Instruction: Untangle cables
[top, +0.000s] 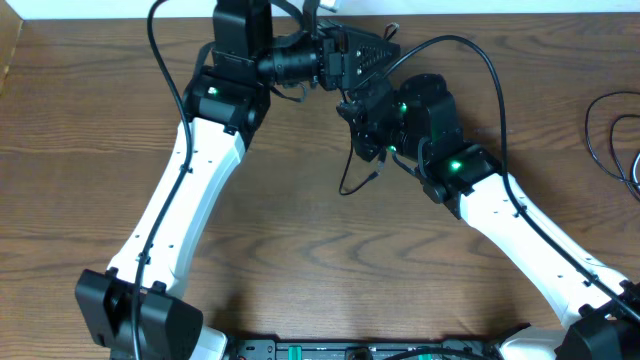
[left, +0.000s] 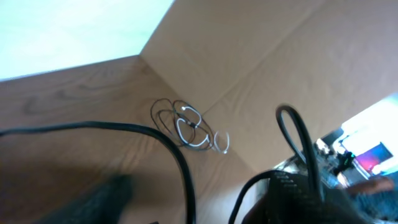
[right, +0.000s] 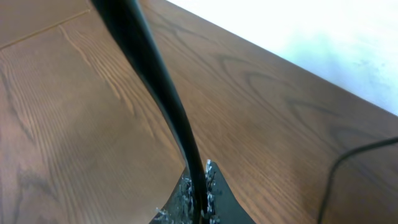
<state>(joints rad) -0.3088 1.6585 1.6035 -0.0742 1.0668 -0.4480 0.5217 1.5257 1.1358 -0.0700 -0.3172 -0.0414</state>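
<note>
In the right wrist view my right gripper (right: 200, 186) is shut on a black cable (right: 155, 81) that runs from the jaws up to the top left. Overhead, the right gripper (top: 366, 140) sits just below the left gripper (top: 352, 62) at the table's far middle. A thin black cable end (top: 348, 182) dangles under them. In the blurred left wrist view the left gripper (left: 186, 214) stands open, with a black cable (left: 168, 146) passing loosely between its fingers. A small coil of thin cables (left: 186, 124), one whitish, lies farther off.
The same small coil of cables (top: 612, 130) lies at the table's right edge, and one thin cable (right: 339, 165) shows at the right of the right wrist view. Thick black arm wires (top: 470, 50) arch over both arms. A white wall runs along the table's far edge.
</note>
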